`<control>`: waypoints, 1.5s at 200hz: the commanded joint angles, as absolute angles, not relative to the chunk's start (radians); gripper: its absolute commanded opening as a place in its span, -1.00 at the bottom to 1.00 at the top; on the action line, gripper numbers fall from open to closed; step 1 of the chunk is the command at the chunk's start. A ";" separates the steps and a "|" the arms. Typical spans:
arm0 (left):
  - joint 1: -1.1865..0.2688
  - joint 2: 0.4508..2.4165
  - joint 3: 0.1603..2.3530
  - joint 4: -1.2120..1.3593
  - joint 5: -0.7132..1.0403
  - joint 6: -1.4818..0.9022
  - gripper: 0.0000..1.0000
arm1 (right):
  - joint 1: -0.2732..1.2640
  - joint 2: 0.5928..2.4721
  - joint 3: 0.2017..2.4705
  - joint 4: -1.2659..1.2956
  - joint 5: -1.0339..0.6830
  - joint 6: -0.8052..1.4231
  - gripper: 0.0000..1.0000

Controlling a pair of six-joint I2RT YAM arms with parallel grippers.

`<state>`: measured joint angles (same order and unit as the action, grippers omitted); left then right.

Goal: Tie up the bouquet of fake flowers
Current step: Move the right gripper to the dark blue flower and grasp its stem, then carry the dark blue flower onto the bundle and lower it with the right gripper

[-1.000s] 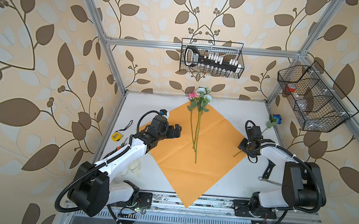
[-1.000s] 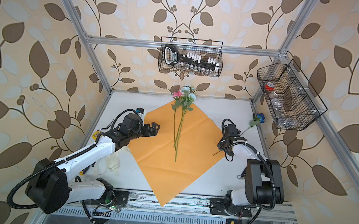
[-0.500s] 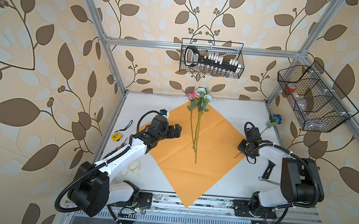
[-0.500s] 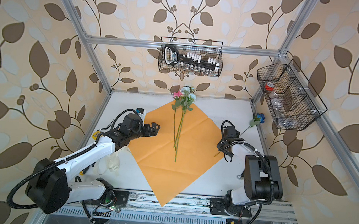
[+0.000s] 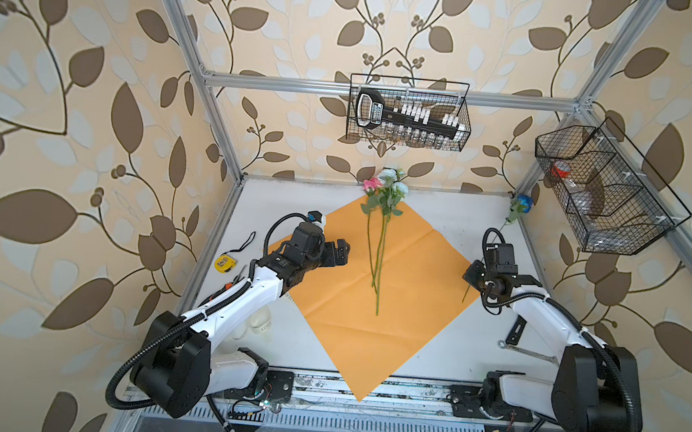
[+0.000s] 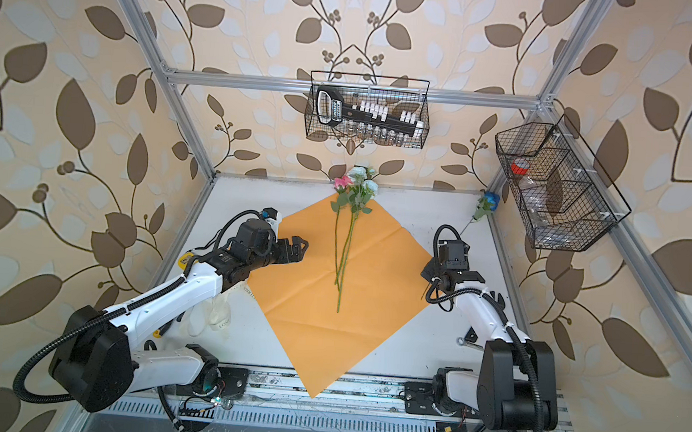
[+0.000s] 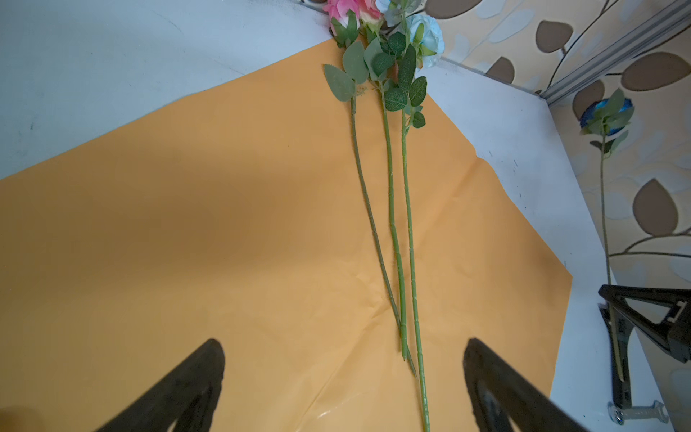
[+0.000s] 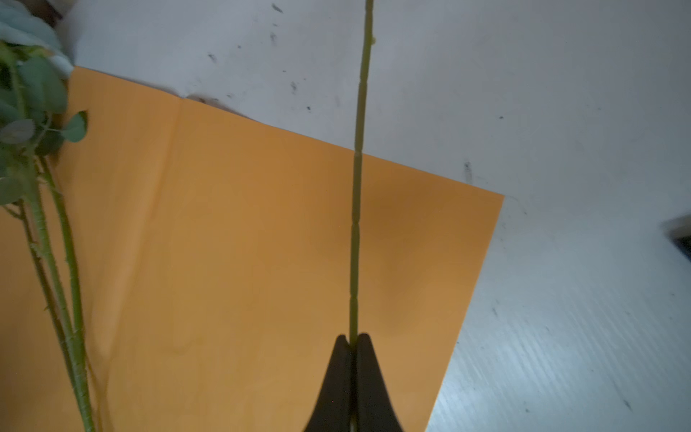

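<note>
Bouquet not yet a bundle. Three flowers (image 5: pixel 380 244) lie side by side on the paper (image 5: pixel 413 297). Their blooms reach past its far corner by the back wall, and the stems run toward the middle, with the ends crossing. The blue flower (image 5: pixel 520 204) is well apart, its bloom in the table's (image 5: pixel 278 204) far right corner and its stem slanting down to the paper's right corner.

Right gripper (image 8: pixel 351 339): pressed together on the blue flower's stem (image 8: pixel 357 187) near the cut end, above the paper's right corner. That arm reaches forward low, wrist turned in toward the paper. You can't tell whether the bloom is off the table.

Left gripper (image 7: pixel 344 344): spread wide and holding nothing. It hovers over the paper's left part, pointed at the three stems' lower ends, with the arm stretched out from its base.

Handling, by the look of it:
- The stems are thin, light and probably springy.
- The bloom is the heavy end, so a pinch near the cut end will likely let the flower swing or droop. Go slowly.
- Take the stems on the bare length below the leaves (petals and leaves crush and snag).
- The paper is thin and creased, and apt to slide on the smooth table. Pinch it at a corner or edge.
</note>
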<state>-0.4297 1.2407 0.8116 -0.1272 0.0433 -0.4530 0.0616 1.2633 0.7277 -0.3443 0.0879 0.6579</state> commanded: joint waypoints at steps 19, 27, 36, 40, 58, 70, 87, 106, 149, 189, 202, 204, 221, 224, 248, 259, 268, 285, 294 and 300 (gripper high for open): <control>-0.414 1.236 0.798 -0.115 -0.003 -0.475 0.98 | 0.338 1.212 0.754 -0.286 0.042 0.678 -1.00; -0.413 1.237 0.796 -0.115 -0.005 -0.478 0.98 | 0.420 1.221 0.766 -0.267 0.063 0.686 -1.00; -0.411 1.237 0.795 -0.117 -0.007 -0.482 0.98 | 0.488 1.237 0.782 -0.262 0.089 0.696 -1.00; -0.410 1.236 0.793 -0.117 -0.008 -0.483 0.98 | 0.525 1.251 0.795 -0.259 0.102 0.702 -1.00; -0.408 1.238 0.792 -0.119 -0.008 -0.486 0.98 | 0.629 1.307 0.827 -0.226 0.115 0.726 -1.00; -0.408 1.238 0.793 -0.124 -0.008 -0.488 0.98 | 0.688 1.356 0.851 -0.197 0.122 0.738 -1.00; -0.408 1.236 0.792 -0.127 -0.010 -0.490 0.98 | 0.762 1.423 0.882 -0.164 0.139 0.742 -1.00; -0.407 1.236 0.792 -0.127 -0.010 -0.491 0.98 | 0.783 1.493 0.918 -0.142 0.135 0.748 -1.00; -0.407 1.245 0.804 -0.132 -0.004 -0.489 0.98 | 0.782 1.620 0.984 -0.127 0.179 0.795 -1.00; -0.407 1.252 0.803 -0.127 0.008 -0.488 0.98 | 0.747 1.741 1.042 -0.118 0.133 0.835 -1.00; -0.406 1.253 0.801 -0.124 0.007 -0.488 0.98 | 0.733 1.770 1.054 -0.105 0.117 0.839 -1.00; -0.407 1.253 0.800 -0.124 0.007 -0.488 0.98 | 0.731 1.776 1.058 -0.102 0.117 0.839 -1.00; -0.407 1.255 0.801 -0.123 0.009 -0.486 0.98 | 0.723 1.813 1.089 -0.104 0.108 0.832 -1.00; -0.407 1.255 0.801 -0.123 0.010 -0.486 0.98 | 0.721 1.819 1.092 -0.105 0.111 0.832 -1.00; -0.407 1.253 0.802 -0.124 0.011 -0.483 0.98 | 0.715 1.862 1.124 -0.129 0.105 0.825 -1.00; -0.407 1.253 0.801 -0.124 0.010 -0.483 0.98 | 0.715 1.874 1.124 -0.132 0.098 0.826 -1.00; -0.407 1.253 0.800 -0.123 0.009 -0.482 0.98 | 0.715 1.880 1.123 -0.128 0.090 0.829 -1.00; -0.407 1.256 0.797 -0.117 0.012 -0.486 0.98 | 0.715 1.885 1.122 -0.124 0.077 0.834 -1.00; -0.407 1.258 0.796 -0.115 0.016 -0.489 0.98 | 0.715 1.887 1.122 -0.121 0.074 0.836 -0.98; -0.407 1.258 0.795 -0.114 0.020 -0.491 0.98 | 0.715 1.888 1.123 -0.120 0.075 0.837 -0.92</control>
<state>-0.4171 1.2522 0.7952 -0.1345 0.0170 -0.4812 0.7170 1.8641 1.0981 -0.1226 0.0917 0.8227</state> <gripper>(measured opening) 0.989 0.050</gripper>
